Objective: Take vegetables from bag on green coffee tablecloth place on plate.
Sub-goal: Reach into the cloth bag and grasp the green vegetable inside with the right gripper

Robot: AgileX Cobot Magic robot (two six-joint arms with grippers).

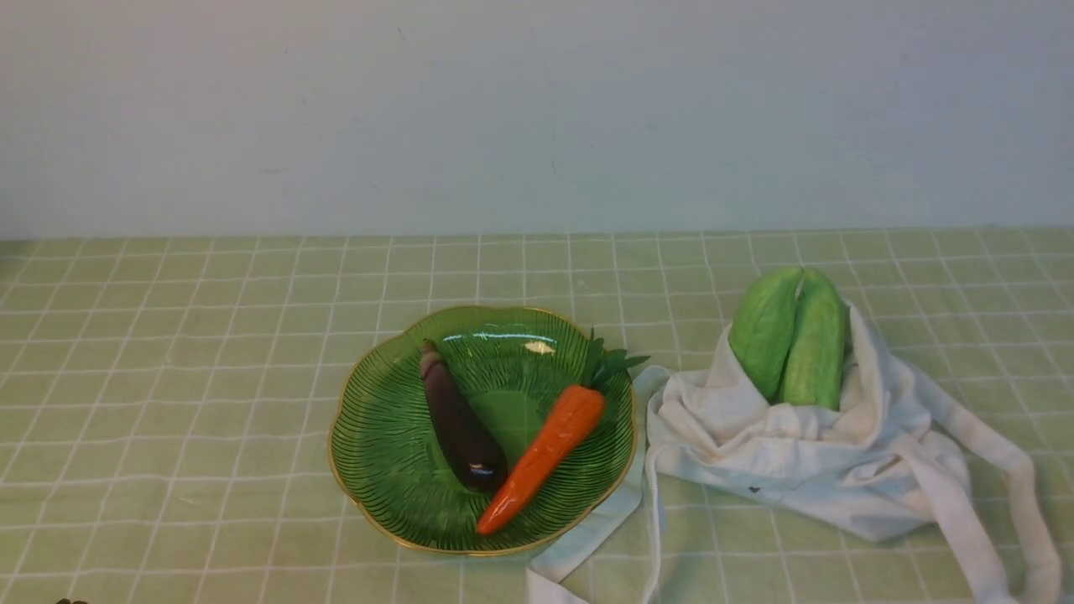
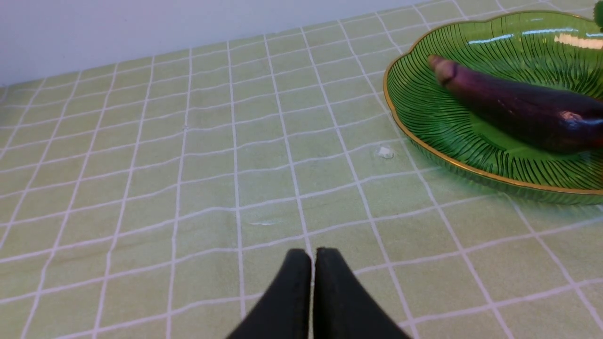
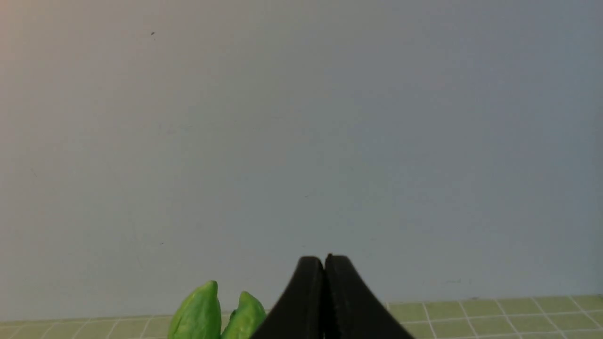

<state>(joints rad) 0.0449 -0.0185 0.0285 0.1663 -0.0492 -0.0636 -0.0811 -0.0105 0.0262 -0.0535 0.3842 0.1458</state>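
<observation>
Two pale green gourds (image 1: pixel 789 335) stick out of the white cloth bag (image 1: pixel 822 461) at the right of the green checked tablecloth (image 1: pixel 210 377); their tips also show in the right wrist view (image 3: pixel 202 313). The dark green gold-rimmed plate (image 1: pixel 386 453) sits mid-table, also in the left wrist view (image 2: pixel 424 117). My left gripper (image 2: pixel 313 254) is shut and empty, low over bare cloth, apart from the plate. My right gripper (image 3: pixel 324 261) is shut and empty, raised and facing the wall, beside the gourd tips. Neither gripper shows in the front view.
A purple eggplant (image 1: pixel 460 424) and an orange carrot (image 1: pixel 545 457) lie on the plate; the eggplant also shows in the left wrist view (image 2: pixel 518 106). The bag's long straps (image 1: pixel 1007 495) trail toward the front edge. A small white scrap (image 2: pixel 385 152) lies near the plate. A grey wall (image 1: pixel 537 109) stands behind.
</observation>
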